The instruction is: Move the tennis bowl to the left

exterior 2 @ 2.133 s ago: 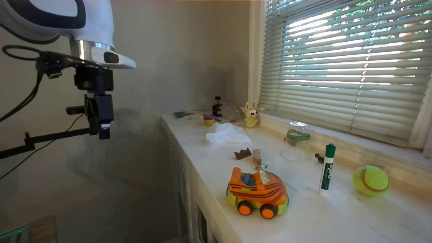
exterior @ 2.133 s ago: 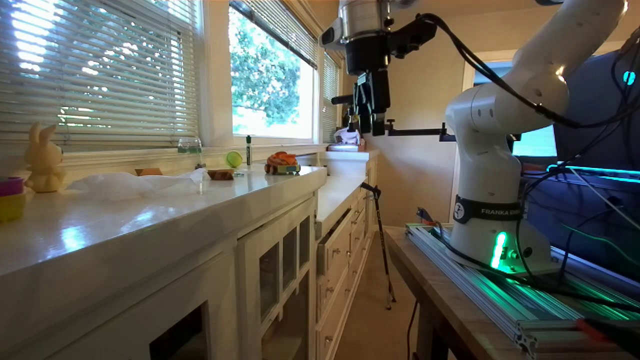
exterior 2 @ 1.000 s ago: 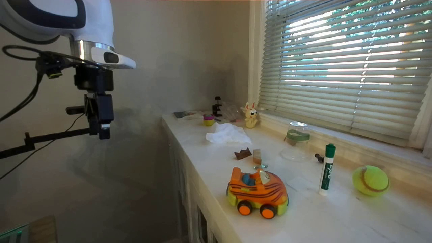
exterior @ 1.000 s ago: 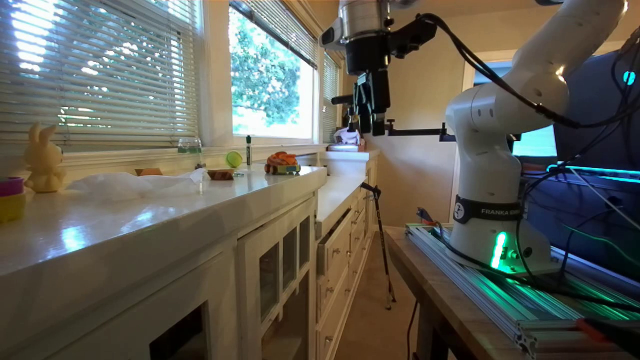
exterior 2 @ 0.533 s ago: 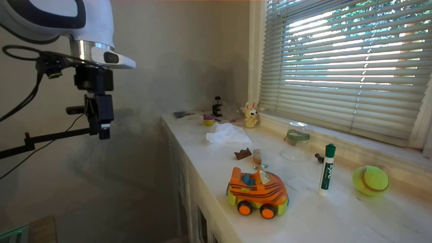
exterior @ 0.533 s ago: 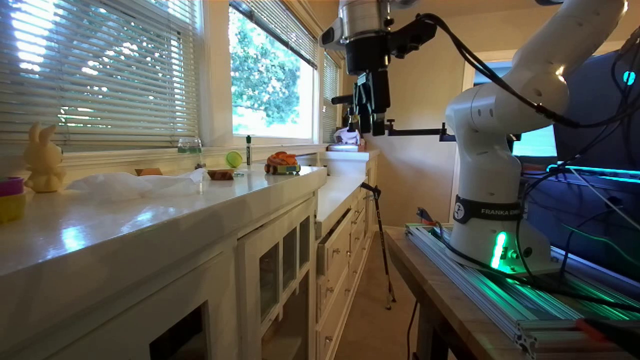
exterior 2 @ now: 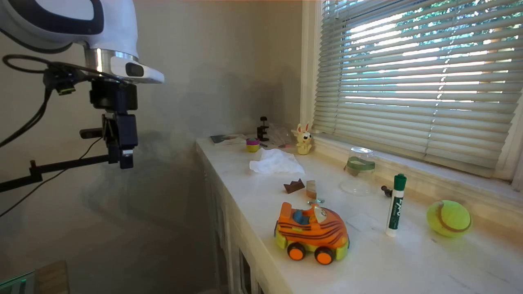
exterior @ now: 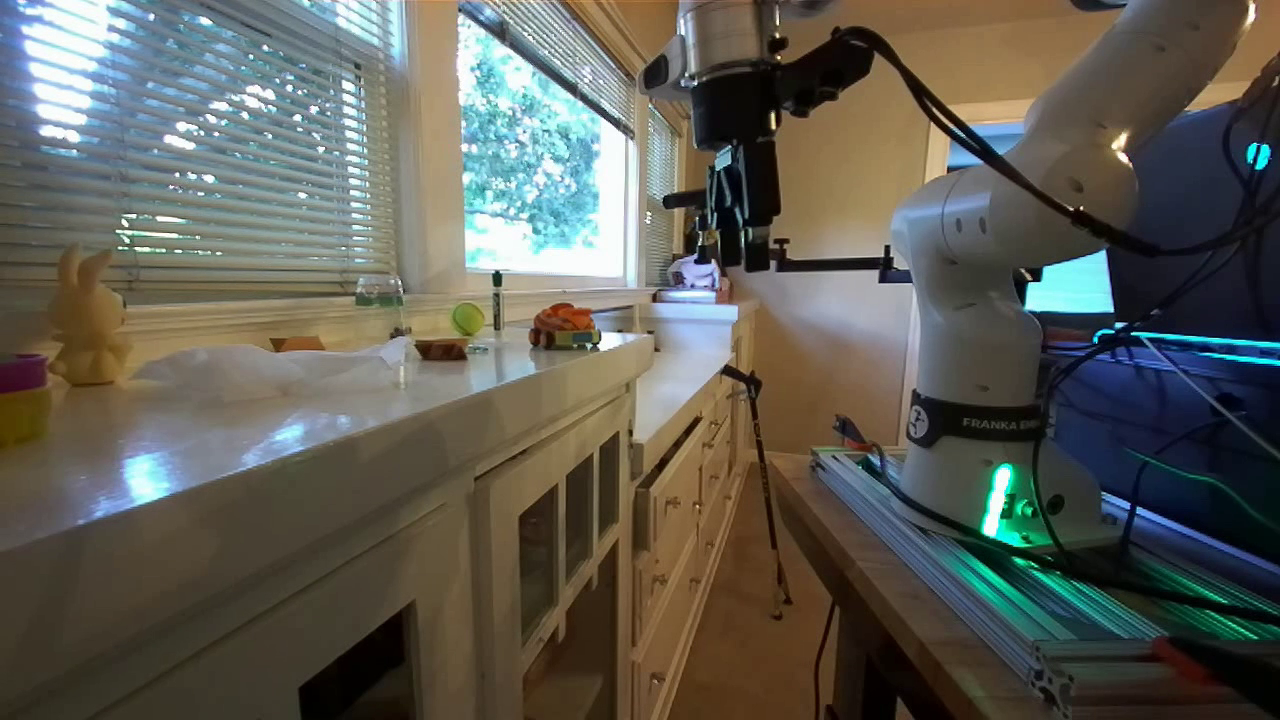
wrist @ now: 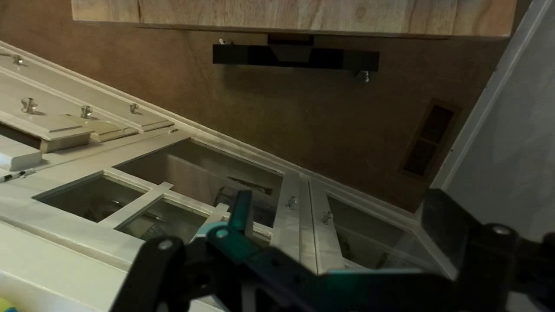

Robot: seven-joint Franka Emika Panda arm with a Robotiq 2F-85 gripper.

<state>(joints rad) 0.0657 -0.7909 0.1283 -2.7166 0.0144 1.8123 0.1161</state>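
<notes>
In an exterior view, open room is seen above the ball (exterior 2: 449,219) and over the near part of the counter (exterior 2: 392,273). Behind the ball, the way is blocked by the window ledge (exterior 2: 425,175). Between ball and toy car (exterior 2: 312,234), an upright marker (exterior 2: 396,206) is met; a wider gap is offered on its car side. Farther along, passage beside the ledge is narrowed by a clear container (exterior 2: 360,165).
</notes>
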